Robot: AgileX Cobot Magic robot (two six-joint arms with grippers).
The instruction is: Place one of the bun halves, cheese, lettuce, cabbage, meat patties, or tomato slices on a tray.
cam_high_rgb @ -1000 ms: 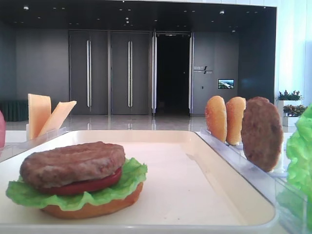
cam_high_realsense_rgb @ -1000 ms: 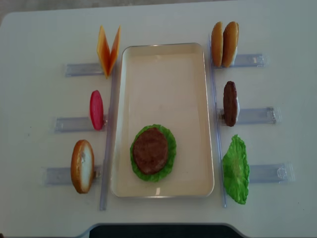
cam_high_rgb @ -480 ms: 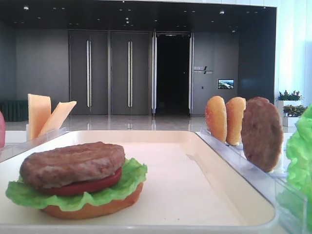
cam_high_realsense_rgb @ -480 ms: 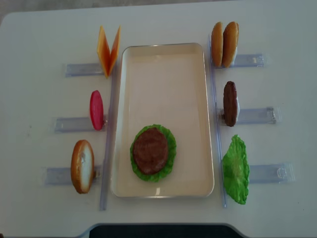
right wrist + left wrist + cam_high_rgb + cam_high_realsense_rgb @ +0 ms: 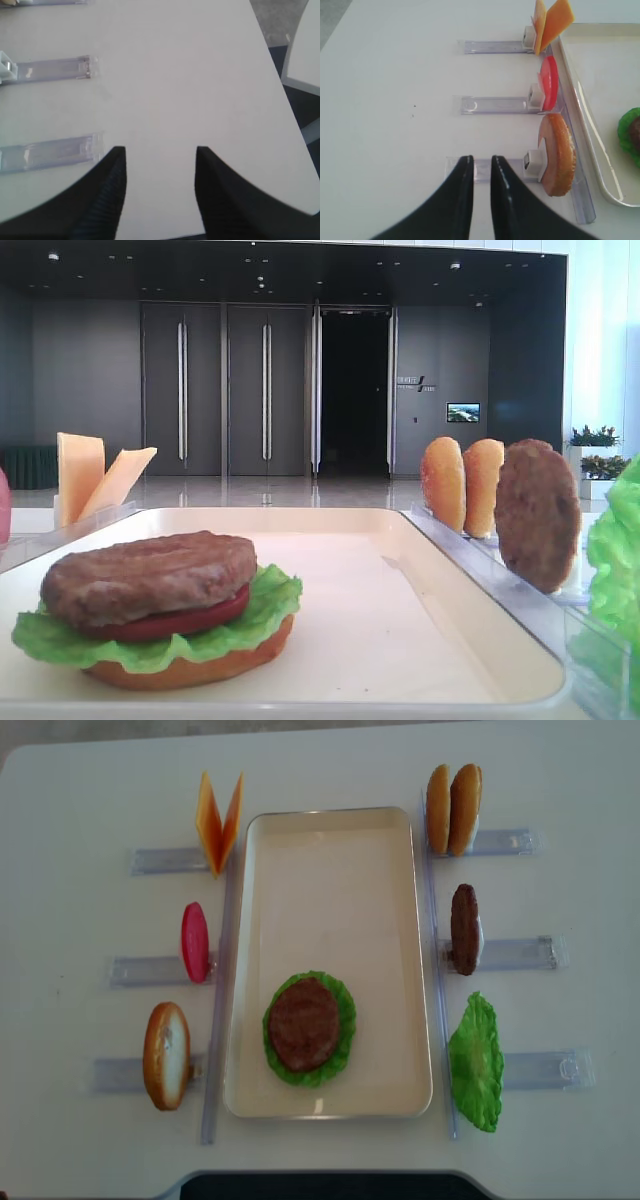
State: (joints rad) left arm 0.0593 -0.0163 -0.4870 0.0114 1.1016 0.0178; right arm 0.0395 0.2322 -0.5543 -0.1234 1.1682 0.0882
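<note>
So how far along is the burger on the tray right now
Done: on the tray sit a bun half, tomato slice, lettuce and a meat patty on top. In hand: nothing; the left claw is shut and empty, the right claw open over bare table. Left: likely cheese and a top bun, both racked.

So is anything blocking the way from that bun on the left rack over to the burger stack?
Only the tray's low rim and the clear rail beside it lie between the bun half and the stack.
</note>
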